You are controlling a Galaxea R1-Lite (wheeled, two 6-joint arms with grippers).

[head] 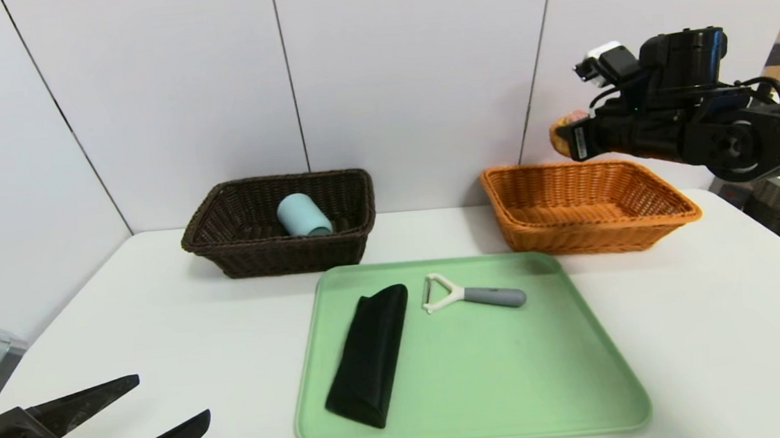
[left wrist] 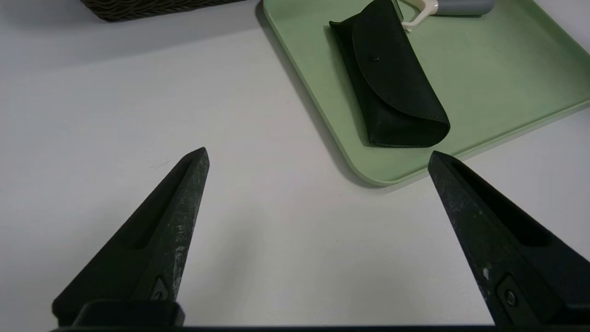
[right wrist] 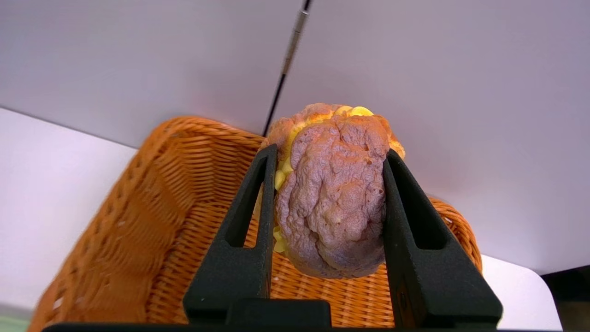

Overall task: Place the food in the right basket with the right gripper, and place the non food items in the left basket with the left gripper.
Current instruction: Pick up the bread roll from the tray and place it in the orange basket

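Right pincer (right wrist: pixel 329 159) around craggy bun (right wrist: pixel 332 193)

White table with 2 baskets and 1 tray

The white table (head: pixel 719 332) carries 3 things directly: a dark brown wicker basket (head: pixel 253 254) at the back left, an orange wicker basket (head: pixel 589 234) at the back right, and a green tray (head: pixel 514 376) just in front of them, centred between the 2 and reaching toward the near edge.
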